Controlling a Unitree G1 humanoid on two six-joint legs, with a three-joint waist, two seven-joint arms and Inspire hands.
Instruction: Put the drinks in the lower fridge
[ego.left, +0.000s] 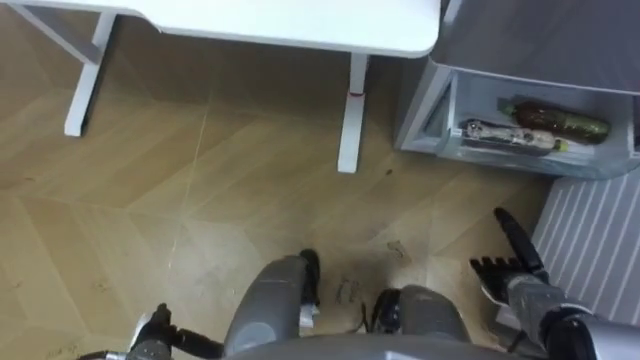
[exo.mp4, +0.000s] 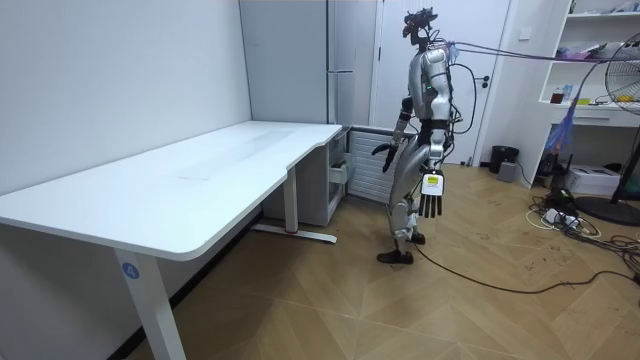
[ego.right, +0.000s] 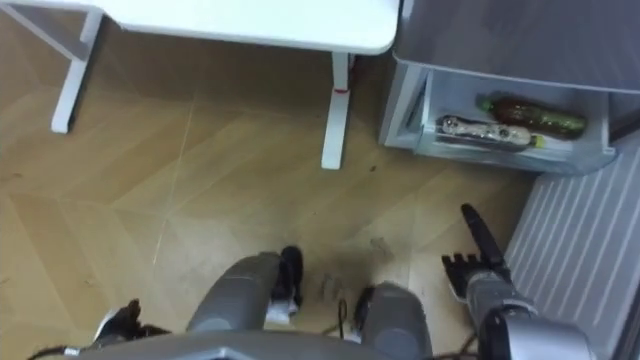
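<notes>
I stand on bare wood floor (ego.left: 200, 200) with open room around my feet. The rounded corner of the white tabletop (ego.left: 280, 25) lies ahead, its white leg (ego.left: 350, 110) planted just left of the grey fridge (ego.left: 540, 40). The fridge's lower drawer (ego.left: 425, 120) is pulled open at my front right. Two drinks lie on their sides in it, touching: a dark bottle (ego.left: 555, 120) behind and a patterned bottle (ego.left: 505, 137) in front. A ribbed grey panel (ego.left: 590, 240) runs along my right. My right hand (ego.left: 510, 265) hovers beside it, fingers straight, holding nothing. My left hand (exo.mp4: 430, 205) hangs at my side, fingers straight, empty.
</notes>
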